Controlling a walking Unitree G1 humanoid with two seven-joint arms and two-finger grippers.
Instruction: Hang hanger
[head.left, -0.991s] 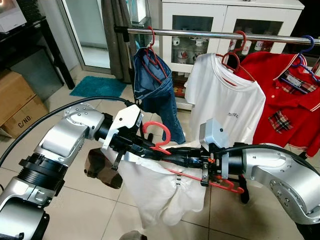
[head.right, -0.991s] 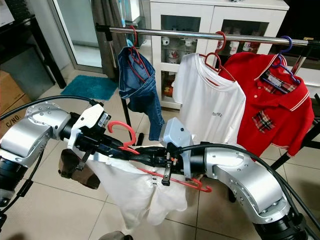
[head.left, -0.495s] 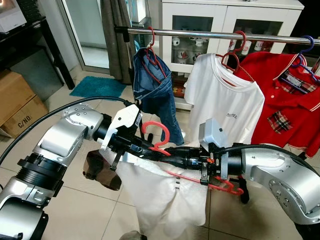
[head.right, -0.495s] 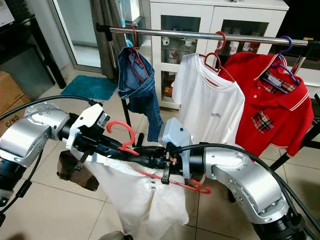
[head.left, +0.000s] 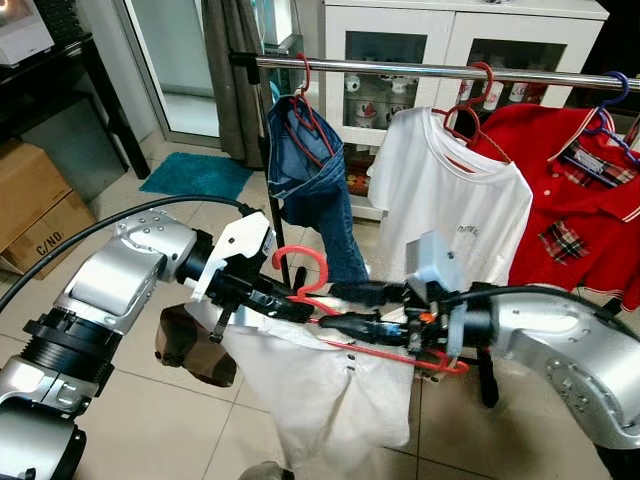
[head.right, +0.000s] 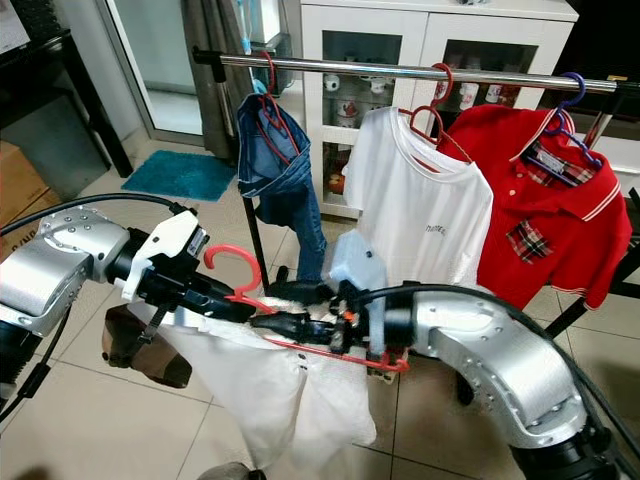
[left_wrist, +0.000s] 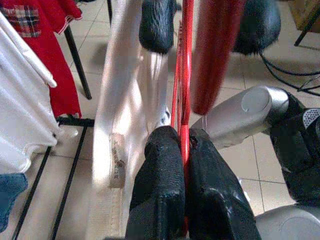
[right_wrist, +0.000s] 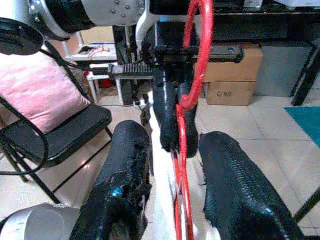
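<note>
The red hanger (head.left: 330, 320), carrying a white garment (head.left: 320, 385), was held level in front of the robot, below the clothes rail (head.left: 430, 70). The left gripper (left_wrist: 182, 150) was clamped on the hanger's neck just under the hook. The right gripper (right_wrist: 175, 165) straddled the hanger bar with its fingers parted, not touching it. At 12 o'clock hung jeans (head.left: 310, 170); at 1 o'clock a white T-shirt (head.left: 450, 200); at 2 o'clock a red polo shirt (head.left: 580, 210).

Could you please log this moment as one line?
left gripper: shut on red hanger | right gripper: open around hanger | white shirt: hanging | rail: not reached
</note>
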